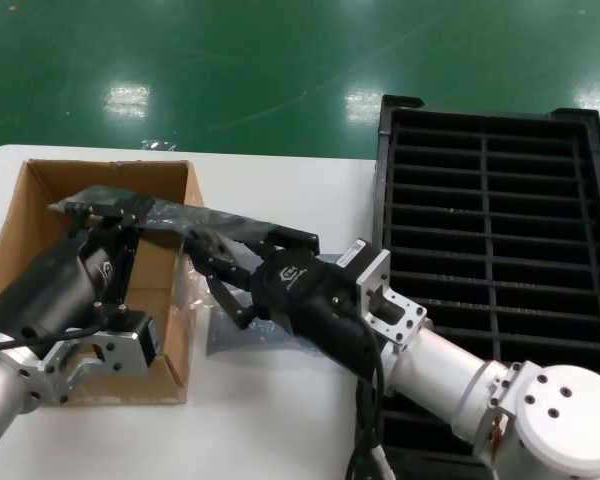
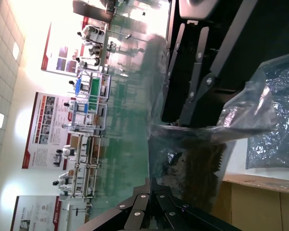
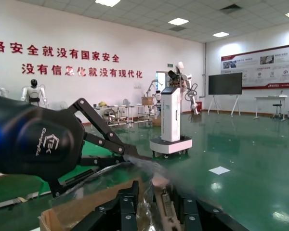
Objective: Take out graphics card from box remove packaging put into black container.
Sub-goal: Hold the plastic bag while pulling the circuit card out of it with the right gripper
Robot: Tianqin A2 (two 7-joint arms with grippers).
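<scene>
While both arms meet over the right wall of the cardboard box [image 1: 40, 215], the scene reads as follows.

Left arm: reaches forward from the near left, its wrist lying over the box interior.
Left gripper [image 1: 108, 212]: fingers drawn together on the far-left end of the antistatic bag [image 1: 165, 215], held above the box.
Right arm: stretches from the near right corner diagonally leftward across the white table [image 1: 280, 420], passing over the near-left corner of the black slotted tray [image 1: 495, 150].
Right gripper [image 1: 212, 262]: its jaws point at the left gripper, closing on the bag's right end just beside the box's right wall.
Antistatic bag: stretched taut between the two grippers, tilted, lifted off the table.
Graphics card [image 2: 195, 161]: a dark board seems to sit inside the bag in the left wrist view, though the crinkled plastic blurs it.
Second grey bag [image 1: 230, 335]: lies flat on the table beneath the right gripper.
Black slotted tray: on the table's right side, well apart from the box.
</scene>
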